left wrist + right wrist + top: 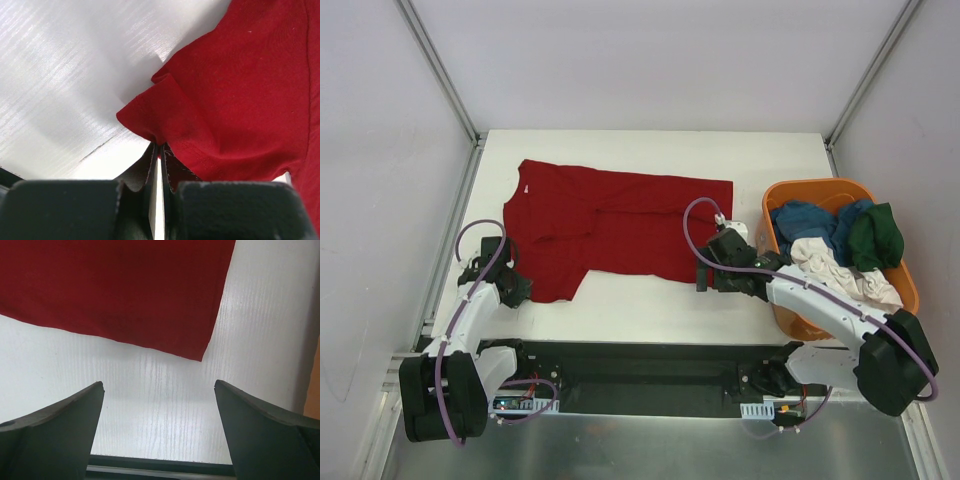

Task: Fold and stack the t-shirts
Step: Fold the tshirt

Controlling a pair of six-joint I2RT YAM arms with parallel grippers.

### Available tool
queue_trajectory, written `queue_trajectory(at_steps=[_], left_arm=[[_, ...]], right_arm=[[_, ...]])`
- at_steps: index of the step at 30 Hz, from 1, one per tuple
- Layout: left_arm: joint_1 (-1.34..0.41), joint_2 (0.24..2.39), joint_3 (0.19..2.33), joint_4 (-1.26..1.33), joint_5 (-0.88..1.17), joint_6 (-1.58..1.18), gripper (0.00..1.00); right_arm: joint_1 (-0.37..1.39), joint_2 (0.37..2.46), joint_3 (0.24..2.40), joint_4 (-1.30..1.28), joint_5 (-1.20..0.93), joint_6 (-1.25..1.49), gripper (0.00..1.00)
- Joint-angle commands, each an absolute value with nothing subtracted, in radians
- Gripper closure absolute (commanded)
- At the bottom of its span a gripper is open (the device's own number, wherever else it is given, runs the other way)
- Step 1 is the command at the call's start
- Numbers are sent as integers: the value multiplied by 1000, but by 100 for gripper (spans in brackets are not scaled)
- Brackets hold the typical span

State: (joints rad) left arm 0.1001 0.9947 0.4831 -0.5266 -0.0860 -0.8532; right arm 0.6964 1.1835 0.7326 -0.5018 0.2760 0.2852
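The dark red t-shirt (620, 220) lies spread on the white table, collar at the left. My left gripper (516, 286) is at its near left corner. In the left wrist view the gripper (160, 147) is shut, pinching a fold of the red t-shirt's (240, 90) edge at the fingertips. My right gripper (704, 281) is open and empty, just in front of the shirt's near right corner. In the right wrist view that corner (200, 356) lies beyond the gripper (159, 385), apart from both fingers. Blue (805, 222), dark green (877, 238) and white (835, 268) t-shirts lie in the basket.
The orange plastic basket (810, 187) stands at the right side of the table, beside my right arm. The table's near edge (160, 467) is nearer me than my right gripper. Metal frame posts (440, 70) rise at the back corners.
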Motion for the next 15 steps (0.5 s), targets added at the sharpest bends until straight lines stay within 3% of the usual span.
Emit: queue_trajectory(at_steps=[1, 8, 15], left_arm=[[107, 988, 483, -515, -77, -834, 100], [109, 988, 491, -512, -63, -833, 100], [107, 991, 497, -505, -41, -828, 100]], right_arm=[[698, 1198, 758, -522, 313, 295, 3], [690, 1247, 747, -522, 310, 298, 1], [634, 1330, 752, -477, 281, 267, 28]])
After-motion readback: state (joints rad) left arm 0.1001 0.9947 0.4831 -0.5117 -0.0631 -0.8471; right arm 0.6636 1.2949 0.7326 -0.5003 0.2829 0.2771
